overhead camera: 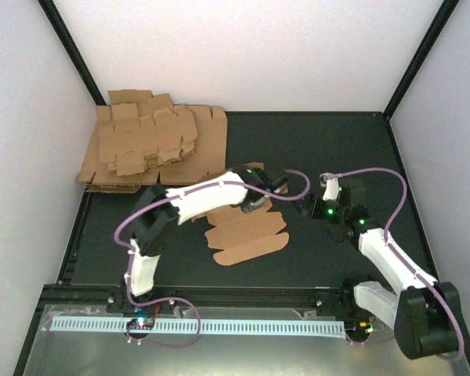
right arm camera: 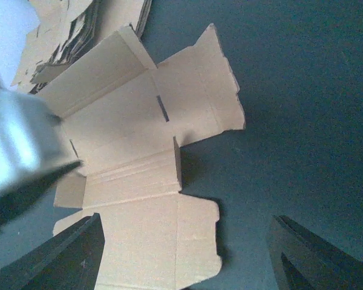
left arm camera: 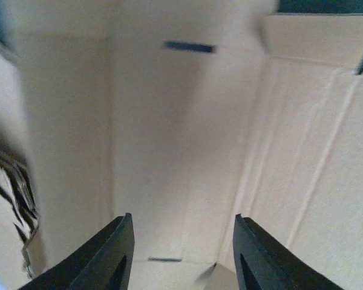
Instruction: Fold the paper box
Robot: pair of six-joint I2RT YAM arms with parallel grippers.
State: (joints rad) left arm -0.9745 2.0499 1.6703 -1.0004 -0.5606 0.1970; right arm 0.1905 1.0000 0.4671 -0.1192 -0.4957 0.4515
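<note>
The paper box (overhead camera: 247, 233) is a brown die-cut sheet lying mid-table, with some flaps raised. In the right wrist view the paper box (right arm camera: 127, 121) shows one long wall standing along its far side and a short flap upright near the middle. My left gripper (overhead camera: 255, 202) hovers over the sheet's far part. Seen from the left wrist, the paper box (left arm camera: 187, 139) fills the frame, and the left gripper (left arm camera: 184, 241) is open with nothing between its fingers. My right gripper (overhead camera: 309, 206) sits just right of the sheet. The right gripper (right arm camera: 187, 254) is open wide above the dark mat.
A thick pile of brown cardboard sheets (overhead camera: 153, 145) lies in the back left corner, its pile edge (right arm camera: 78, 30) showing behind the sheet. White walls close the table on three sides. Dark mat (overhead camera: 321, 149) lies to the right and behind.
</note>
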